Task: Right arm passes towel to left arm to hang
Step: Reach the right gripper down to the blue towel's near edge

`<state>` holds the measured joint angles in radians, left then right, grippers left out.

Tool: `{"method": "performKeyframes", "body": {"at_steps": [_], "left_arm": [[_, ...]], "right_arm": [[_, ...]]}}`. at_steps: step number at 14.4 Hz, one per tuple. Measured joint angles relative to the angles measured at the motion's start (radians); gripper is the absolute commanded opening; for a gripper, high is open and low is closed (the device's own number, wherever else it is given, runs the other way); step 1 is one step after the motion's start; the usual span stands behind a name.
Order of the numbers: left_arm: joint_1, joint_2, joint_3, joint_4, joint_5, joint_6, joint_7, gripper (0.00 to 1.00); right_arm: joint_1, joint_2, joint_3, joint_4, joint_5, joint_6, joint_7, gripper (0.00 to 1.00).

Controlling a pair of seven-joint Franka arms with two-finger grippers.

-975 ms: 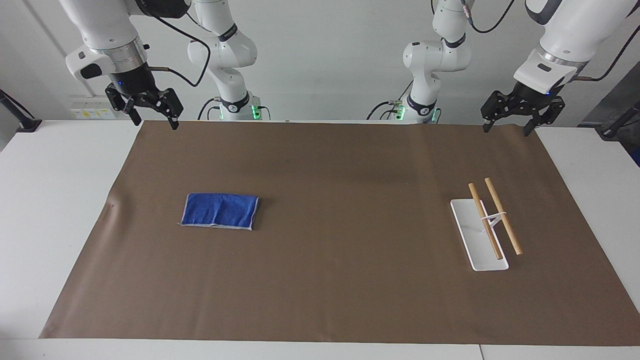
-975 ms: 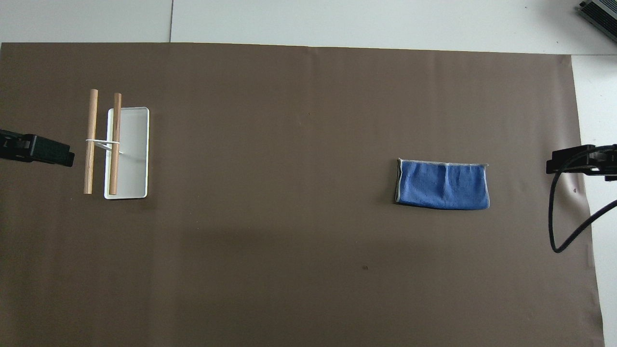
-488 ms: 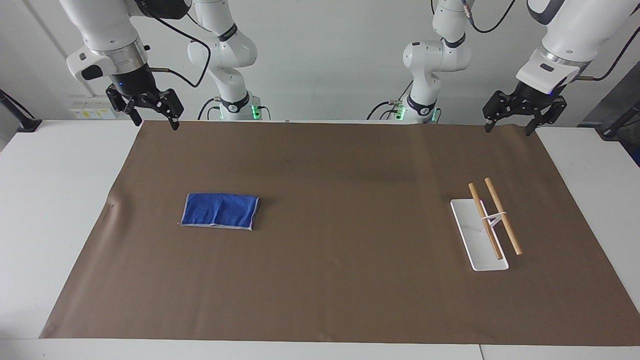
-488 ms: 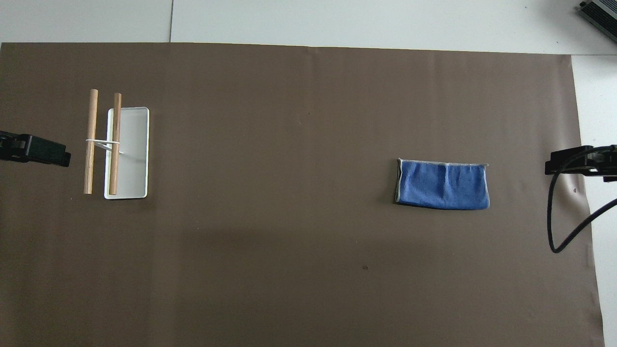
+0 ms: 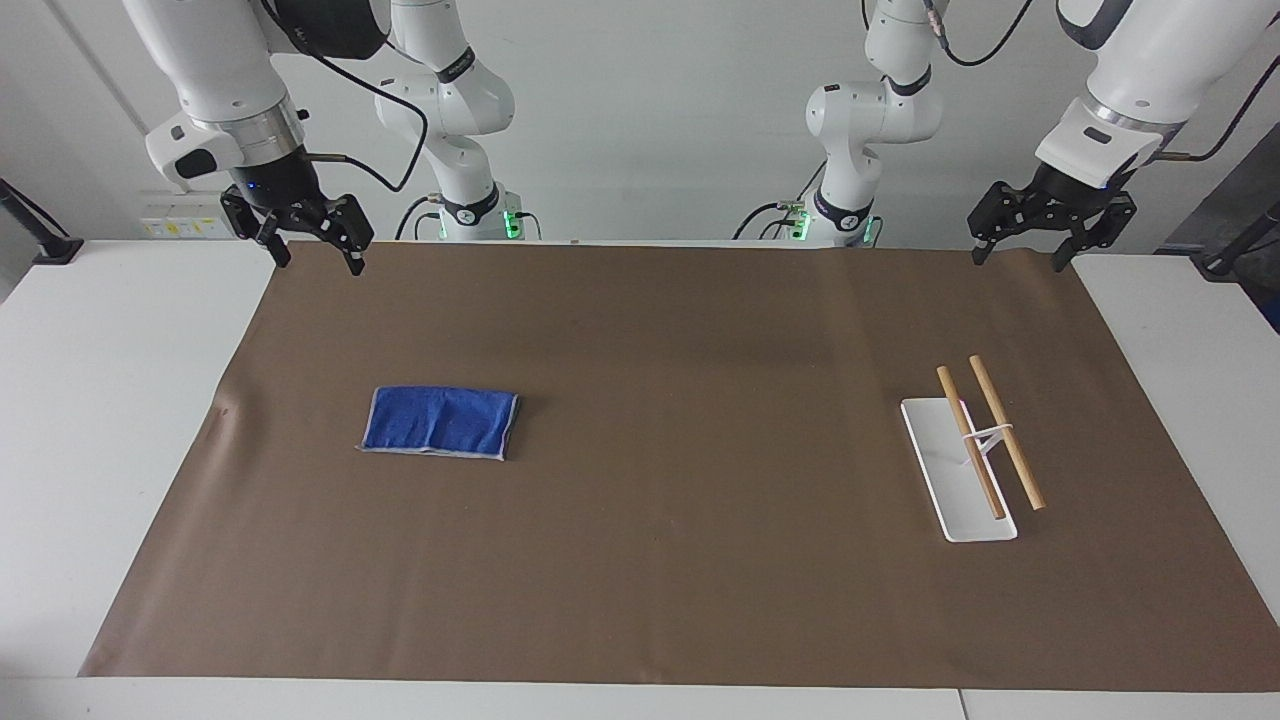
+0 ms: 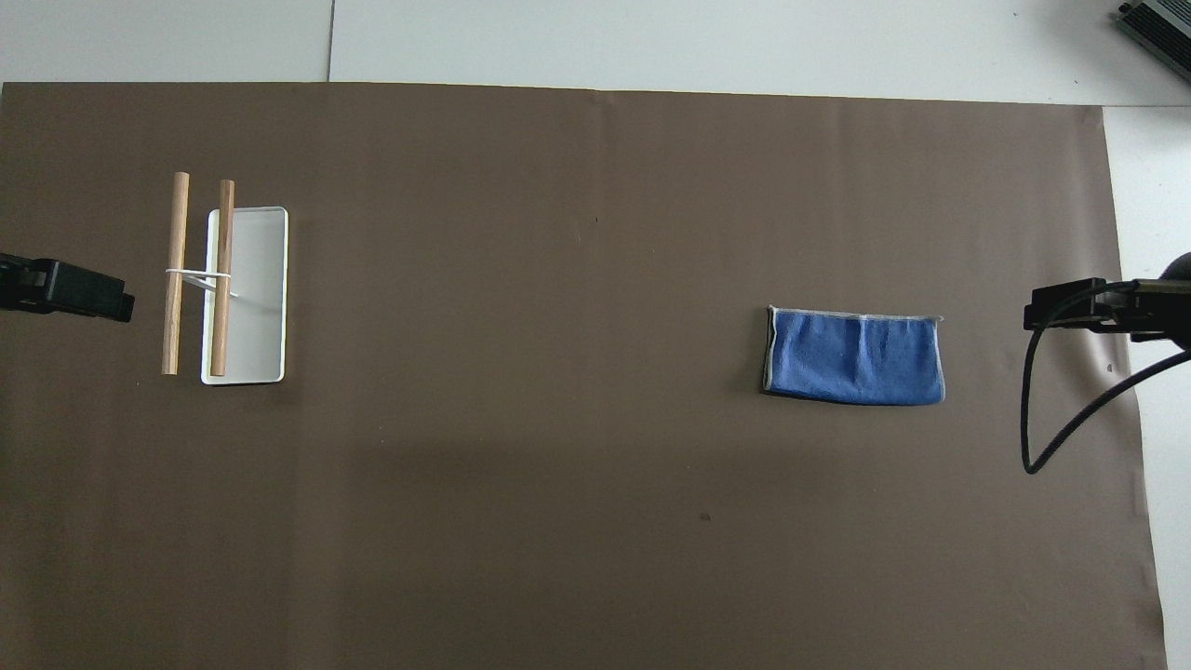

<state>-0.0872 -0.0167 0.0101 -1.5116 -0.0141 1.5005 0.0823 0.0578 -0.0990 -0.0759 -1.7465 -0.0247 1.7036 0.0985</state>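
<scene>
Blue towel [image 5: 440,422] lies flat, centre-left of the facing view. Right gripper [image 5: 316,258], upper left, and left gripper [image 5: 1015,255], upper right, hang wide open, empty.

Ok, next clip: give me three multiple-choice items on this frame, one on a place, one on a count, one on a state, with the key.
1. Where does the small bright-blue terry cloth towel lie?
A. On the white rectangular rack base
B. Flat on the brown paper mat, toward the right arm's end
C. Draped over the rods

2. How many wooden rods does the rack carry?
A. One
B. Two
C. Four

3. What state is the right gripper in?
A. Open and empty, up over the mat's short edge
B. Shut on the towel
C. Pressing on the rack

Key: 1 B, the towel rests alone on the mat, apart from the rack base. 2 B, two parallel rods show in both views. 3 A, its fingertips stand apart with nothing between them; the left gripper waits likewise open.
</scene>
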Motion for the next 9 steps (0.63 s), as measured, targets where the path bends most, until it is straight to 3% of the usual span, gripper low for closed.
{"method": "performKeyframes", "body": {"at_steps": [9], "left_arm": [[0.000,0.000,0.000,0.000,0.000,0.000,0.000,1.00]], "right_arm": [[0.042,0.039,0.001,-0.310,0.000,0.365,0.014,1.00]]}}
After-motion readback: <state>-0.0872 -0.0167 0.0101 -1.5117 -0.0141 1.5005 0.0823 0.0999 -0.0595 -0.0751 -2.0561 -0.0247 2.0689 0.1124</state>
